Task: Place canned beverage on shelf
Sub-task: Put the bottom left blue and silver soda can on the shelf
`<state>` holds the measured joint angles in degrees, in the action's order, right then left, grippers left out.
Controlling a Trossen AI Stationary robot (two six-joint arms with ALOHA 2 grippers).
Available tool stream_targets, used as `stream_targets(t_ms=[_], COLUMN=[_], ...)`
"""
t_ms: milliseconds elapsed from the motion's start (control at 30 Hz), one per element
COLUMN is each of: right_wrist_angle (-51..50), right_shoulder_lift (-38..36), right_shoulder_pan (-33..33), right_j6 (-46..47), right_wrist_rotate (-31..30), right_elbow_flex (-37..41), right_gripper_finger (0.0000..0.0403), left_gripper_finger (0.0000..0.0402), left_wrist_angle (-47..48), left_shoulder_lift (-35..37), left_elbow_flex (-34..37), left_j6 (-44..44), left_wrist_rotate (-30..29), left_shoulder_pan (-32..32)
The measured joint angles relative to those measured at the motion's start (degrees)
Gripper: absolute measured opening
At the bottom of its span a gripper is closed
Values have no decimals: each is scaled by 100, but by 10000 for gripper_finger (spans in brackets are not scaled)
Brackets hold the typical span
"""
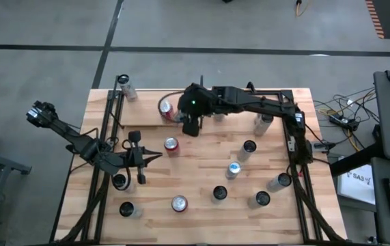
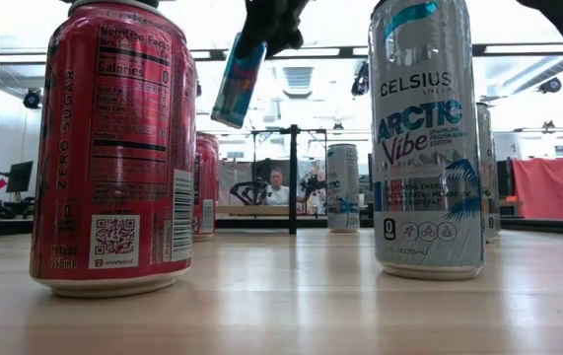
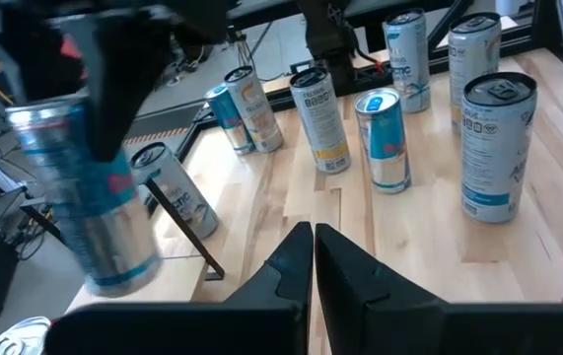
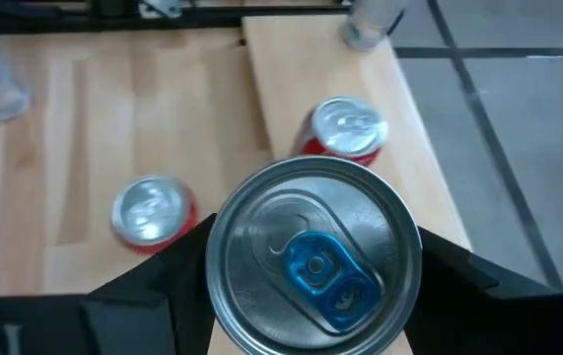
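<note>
Currently the right tool (image 4: 311,296) holds a silver can with a blue tab (image 4: 313,258), one dark finger against each side of the can body; only the can's top and rim show in the right wrist view, its label being hidden. From overhead this can cannot be made out, because the right arm and wrist cover it; the right tool (image 1: 190,123) sits just beside the shelf (image 1: 150,116), at the edge of the pale panel facing the middle of the worktop (image 1: 208,171). In the low view the held can (image 2: 239,81) hangs tilted above the worktop, its top swallowed by the dark tool, and its label is too small to read. A red can (image 1: 166,108) stands upright on the shelf, close to the held can; a second red can (image 1: 172,145) stands on the worktop near the shelf. A silver-grey can with a dark top stands at the far corner of the shelf; its type is hard to tell. The left tool (image 1: 155,157) waits over the worktop, near the shelf, fingers closed together and holding nothing. In the left wrist view the near can at the frame edge is smeared and partly cut off. Two large cans in the low view block part of the worktop behind them.
</note>
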<state>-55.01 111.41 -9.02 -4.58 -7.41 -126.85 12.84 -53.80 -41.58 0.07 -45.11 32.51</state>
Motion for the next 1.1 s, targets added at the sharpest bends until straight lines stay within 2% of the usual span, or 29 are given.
stream_targets(t_ms=[733,1100], right_wrist_angle=[-199,-416], right_shoulder_lift=[510,791], right_shoulder_pan=[-794,-889], right_j6=[-309,-433], right_wrist_rotate=[48,178], right_elbow_flex=[48,63], right_gripper_finger=[226,226], left_gripper_finger=[0,0], left_wrist_angle=[-3,-20], left_shoulder_lift=[-9,-10], left_elbow_flex=[-26,-28], left_j6=[49,71], left_wrist_rotate=[-106,-106], left_shoulder_pan=[0,-9])
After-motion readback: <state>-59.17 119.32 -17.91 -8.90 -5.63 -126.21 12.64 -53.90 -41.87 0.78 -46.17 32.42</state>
